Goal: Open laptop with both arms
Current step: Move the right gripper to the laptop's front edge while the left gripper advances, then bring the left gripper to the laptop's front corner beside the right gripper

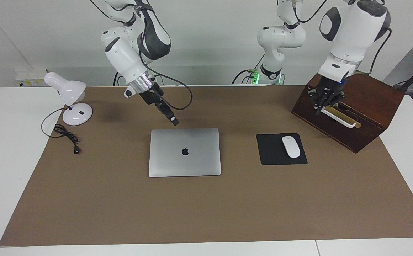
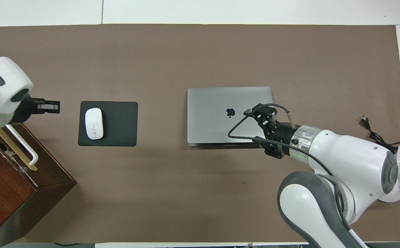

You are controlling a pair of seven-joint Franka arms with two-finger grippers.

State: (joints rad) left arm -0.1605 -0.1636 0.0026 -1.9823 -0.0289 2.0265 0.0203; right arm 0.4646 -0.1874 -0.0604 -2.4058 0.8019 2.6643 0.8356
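The laptop lies closed and flat in the middle of the brown mat, logo up; in the overhead view the laptop is partly covered by the right arm. My right gripper hangs open and empty just above the laptop's edge nearest the robots, tilted down and not touching it; from above the right gripper sits over the lid beside the logo. My left gripper is shut on nothing, up in the air by the wooden box's white handle; in the overhead view the left gripper shows between box and mouse pad.
A dark wooden box with a white handle stands at the left arm's end. A black mouse pad with a white mouse lies between box and laptop. A white desk lamp and its loose cable sit at the right arm's end.
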